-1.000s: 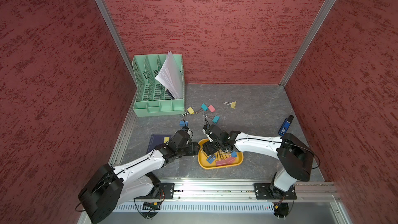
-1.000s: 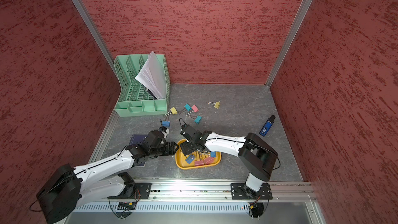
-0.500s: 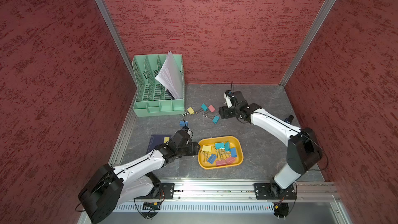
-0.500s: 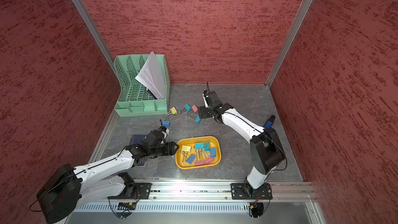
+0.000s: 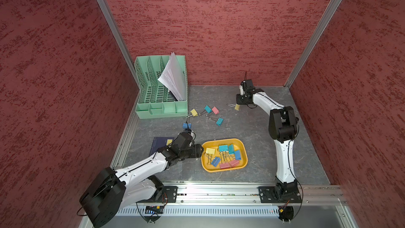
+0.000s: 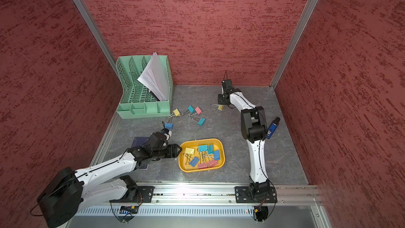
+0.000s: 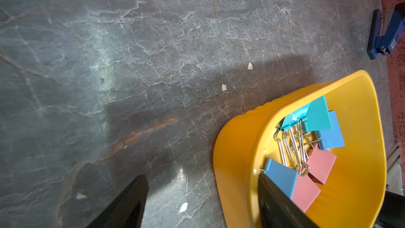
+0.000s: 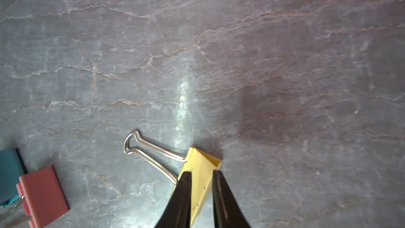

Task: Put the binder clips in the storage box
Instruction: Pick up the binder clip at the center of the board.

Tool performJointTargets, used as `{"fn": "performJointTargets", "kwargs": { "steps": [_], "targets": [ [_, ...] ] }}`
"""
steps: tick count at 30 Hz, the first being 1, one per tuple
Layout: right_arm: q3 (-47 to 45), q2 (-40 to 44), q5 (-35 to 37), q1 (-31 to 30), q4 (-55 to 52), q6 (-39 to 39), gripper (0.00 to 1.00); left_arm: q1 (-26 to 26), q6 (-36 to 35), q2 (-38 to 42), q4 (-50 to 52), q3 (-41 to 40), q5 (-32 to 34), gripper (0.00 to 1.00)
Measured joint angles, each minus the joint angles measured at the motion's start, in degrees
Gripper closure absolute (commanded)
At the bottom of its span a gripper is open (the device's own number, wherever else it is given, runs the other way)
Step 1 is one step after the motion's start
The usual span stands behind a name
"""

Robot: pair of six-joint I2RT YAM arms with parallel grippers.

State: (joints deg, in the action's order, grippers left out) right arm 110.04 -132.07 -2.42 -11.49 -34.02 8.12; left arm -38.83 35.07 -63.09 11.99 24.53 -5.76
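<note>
Pickup of one more clip is the step in hand. Left hand (image 5: 202, 148) hangs spread astride the end wall of the storage box (image 5: 221, 140), gripping nothing; several binder clips (image 5: 223, 148) lie inside. Five loose clips (image 5: 207, 109) sit beyond on the tabletop (image 5: 252, 128). Right hand (image 8: 201, 173) moves just above the yellow clip (image 8: 202, 160), which rests near the back wall. Next, I judge, comes a grip on the clip

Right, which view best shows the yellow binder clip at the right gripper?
The right wrist view: the yellow clip sits close up beneath the fingertips of the right gripper. In both top views it is tiny; the left wrist view misses it.
</note>
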Motion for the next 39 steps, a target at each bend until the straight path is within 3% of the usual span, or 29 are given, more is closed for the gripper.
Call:
{"fn": "performJointTargets", "kwargs": {
  "steps": [10, 15, 20, 25, 31, 35, 39],
  "targets": [
    [13.5, -8.3, -2.8, 1.7, -5.5, -0.3, 0.78, 0.3, 0.0, -0.8, -0.4, 0.0, -0.6, 0.2],
    [15.5, -10.9, -4.9, 1.9, -8.1, -0.2, 0.78, 0.4, 0.0, -1.1, -0.5, 0.1, -0.7, 0.2],
    [14.6, -10.9, -6.6, 2.0, -9.6, 0.5, 0.78, 0.4, 0.0, -1.1, -0.5, 0.1, -0.8, 0.2],
    [4.3, -5.7, -8.1, 2.0, -7.1, 1.6, 0.74, 0.5, 0.0, -1.1, -0.4, 0.1, -0.9, 0.2],
    [-10.5, 3.7, -8.9, 1.9, -4.6, 3.2, 0.53, 0.6, 0.0, -0.7, -0.4, 0.1, -1.0, 0.2],
    [-13.6, 6.1, -9.1, 1.8, -2.8, 3.4, 0.35, 0.6, 0.0, -0.2, -0.1, 0.1, -1.0, 0.2],
    [-15.3, 7.5, -9.2, 1.1, -0.9, 3.3, 0.31, 0.6, 0.0, 0.9, 0.0, -0.1, -1.0, 0.2]
  ]
}}
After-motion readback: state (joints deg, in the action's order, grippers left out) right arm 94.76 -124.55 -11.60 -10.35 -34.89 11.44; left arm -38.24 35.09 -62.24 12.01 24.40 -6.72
